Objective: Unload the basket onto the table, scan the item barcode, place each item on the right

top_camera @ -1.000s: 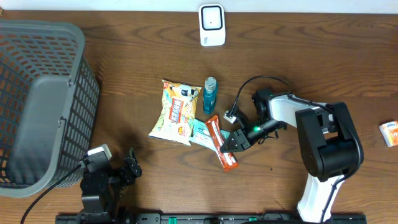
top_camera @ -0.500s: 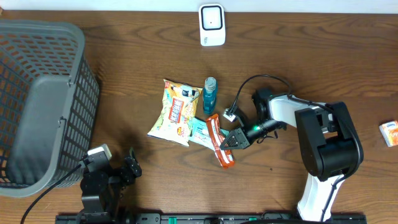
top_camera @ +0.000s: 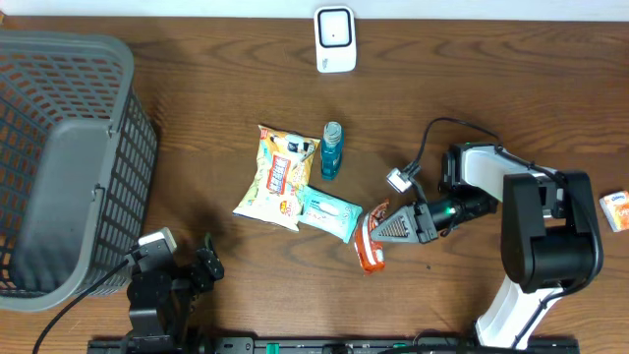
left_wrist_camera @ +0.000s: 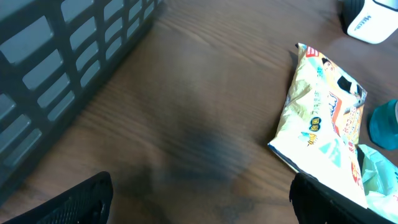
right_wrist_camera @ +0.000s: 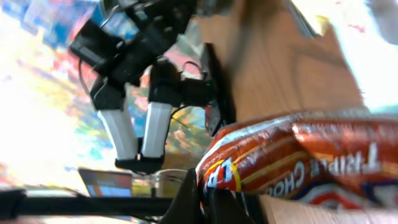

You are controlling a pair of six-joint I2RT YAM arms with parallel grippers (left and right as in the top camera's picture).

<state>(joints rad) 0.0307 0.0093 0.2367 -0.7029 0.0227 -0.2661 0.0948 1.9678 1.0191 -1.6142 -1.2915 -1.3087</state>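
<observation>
The orange chocolate-bar wrapper (top_camera: pixel 370 254) is clamped in the closed right end effector (top_camera: pixel 381 228); the grasp step is judged complete. Next, it is to be let go back onto the table.

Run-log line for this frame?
stage: grasp | right gripper: shut on snack bar | left gripper: open, empty | scanner: far side, apart

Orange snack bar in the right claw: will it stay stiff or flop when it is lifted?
The orange snack bar probably flops: its wrapper looks creased where the right claw pinches it. Its glossy film may be slippery. It seems light, being thin.
</observation>
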